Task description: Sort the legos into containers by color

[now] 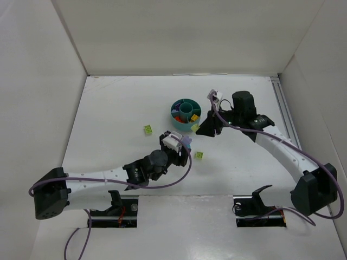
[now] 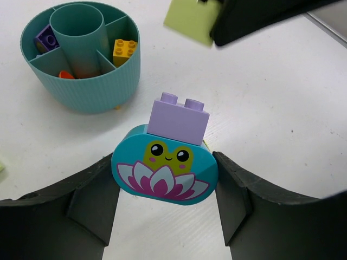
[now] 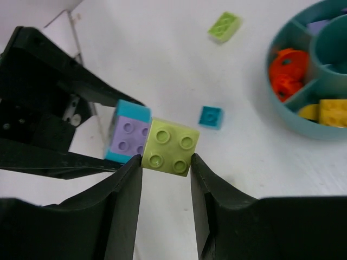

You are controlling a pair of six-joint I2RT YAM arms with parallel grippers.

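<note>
1. Left jaws: clamped on a teal oval plastic brick printed with a frog and lotus (image 2: 162, 176), with a lilac four-stud brick (image 2: 179, 116) stacked on top, near the dish.
2. Loose on the white table (image 1: 119, 108): two lime bricks (image 1: 147, 129) (image 1: 199, 155) and one small teal brick (image 3: 210, 116).
3. Right jaws: closed on a lime-green four-stud brick (image 3: 169, 145), just beside the dish.
4. Round teal ribbed plastic dish (image 2: 92, 89): purple, yellow and orange bricks sit in separate wedges.

Step in hand: delivery to the dish. The lime brick likely needs an unused wedge, and the two-colour stack probably needs splitting first.
</note>
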